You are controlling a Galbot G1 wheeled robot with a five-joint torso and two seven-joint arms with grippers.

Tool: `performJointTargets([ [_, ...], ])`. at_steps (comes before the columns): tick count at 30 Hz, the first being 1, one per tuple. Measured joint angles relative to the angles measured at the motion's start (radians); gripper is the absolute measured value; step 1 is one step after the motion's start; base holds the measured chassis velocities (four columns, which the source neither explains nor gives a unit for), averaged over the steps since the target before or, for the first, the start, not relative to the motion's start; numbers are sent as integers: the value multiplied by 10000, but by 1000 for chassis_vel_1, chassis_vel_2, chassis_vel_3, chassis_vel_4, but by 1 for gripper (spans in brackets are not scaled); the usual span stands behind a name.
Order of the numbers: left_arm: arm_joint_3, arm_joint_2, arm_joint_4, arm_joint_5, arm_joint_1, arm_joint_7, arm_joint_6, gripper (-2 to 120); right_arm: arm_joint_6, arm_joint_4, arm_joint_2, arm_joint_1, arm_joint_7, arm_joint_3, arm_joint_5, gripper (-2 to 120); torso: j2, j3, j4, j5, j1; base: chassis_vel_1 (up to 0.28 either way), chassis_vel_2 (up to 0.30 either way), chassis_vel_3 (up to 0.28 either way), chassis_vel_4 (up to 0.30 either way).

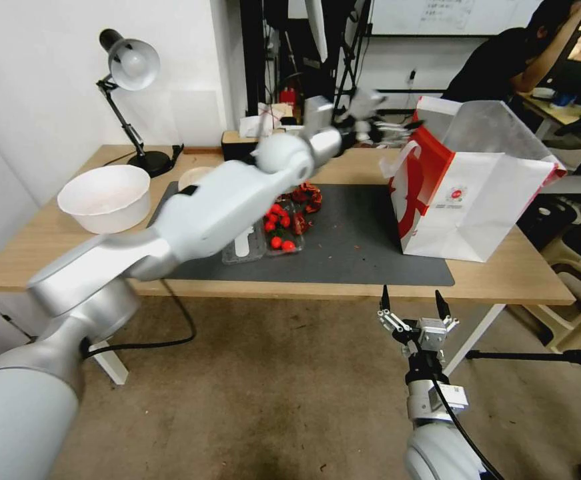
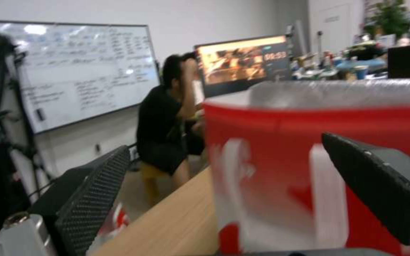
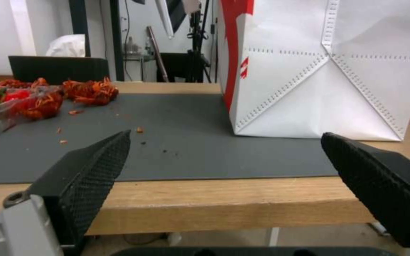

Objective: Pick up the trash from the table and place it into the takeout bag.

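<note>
The takeout bag (image 1: 480, 193) stands upright at the right end of the table (image 1: 517, 277), mouth open upward. My left gripper (image 1: 363, 107) hangs just beside its red side near the rim, jaws spread with nothing visible between them. My right gripper (image 1: 413, 313) waits wide in front of the table's front edge.

On the table (image 1: 517, 270) the mat (image 1: 357, 247) lies mid-way, the takeout bag (image 1: 477, 200) standing at its right end, a clear tray (image 1: 263, 237) on its left part, a bowl (image 1: 105, 197) left of the mat, and a lamp (image 1: 130, 100) behind that bowl.
</note>
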Motion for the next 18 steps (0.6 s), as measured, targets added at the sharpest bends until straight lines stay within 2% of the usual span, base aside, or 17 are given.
performJointTargets([
  [2,-259,547,-396,5,410,-65,0,100,-12,-18,-18,19,-1,-25,-2,100,0,1,0,-1,-1,0,0,0,0],
  [7,-598,1047,-816,27,878,-112,0,100,-26,-34,-29,51,-4,-48,-6,100,0,0,-1,3,-1,0,0,0,0],
  [10,-1239,1714,-1456,79,1708,-188,-1,100,-38,-90,-54,99,-11,-122,-18,100,0,0,-1,3,-2,0,0,0,0],
  [18,-2198,2707,-2204,227,2920,-286,-16,100,-41,-151,-53,116,-14,-160,-30,100,1,0,-1,4,-3,0,0,0,0],
])
